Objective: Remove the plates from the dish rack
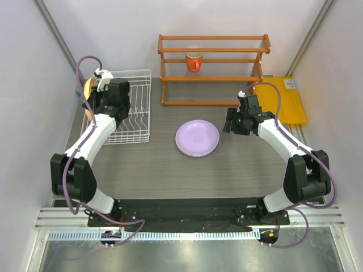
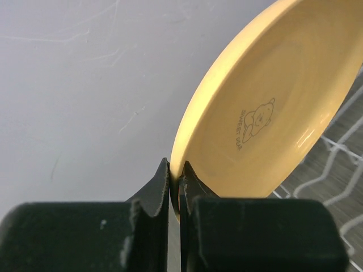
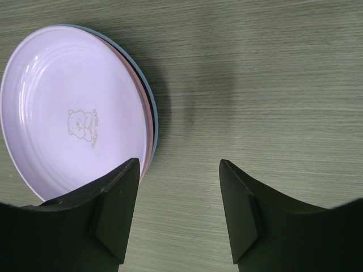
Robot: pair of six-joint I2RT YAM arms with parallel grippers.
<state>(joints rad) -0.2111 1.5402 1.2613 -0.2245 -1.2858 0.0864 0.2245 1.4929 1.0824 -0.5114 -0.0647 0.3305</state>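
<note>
The left gripper is clamped on the rim of the orange-yellow plate, holding it on edge at the far left corner of the dish rack, probably to clear the dividers; the right gripper hangs open and empty just right of the stack, whose top is the lilac plate; the right wrist view shows the pink plate and light blue plate as rims beneath; the top view half hides the held plate.
</note>
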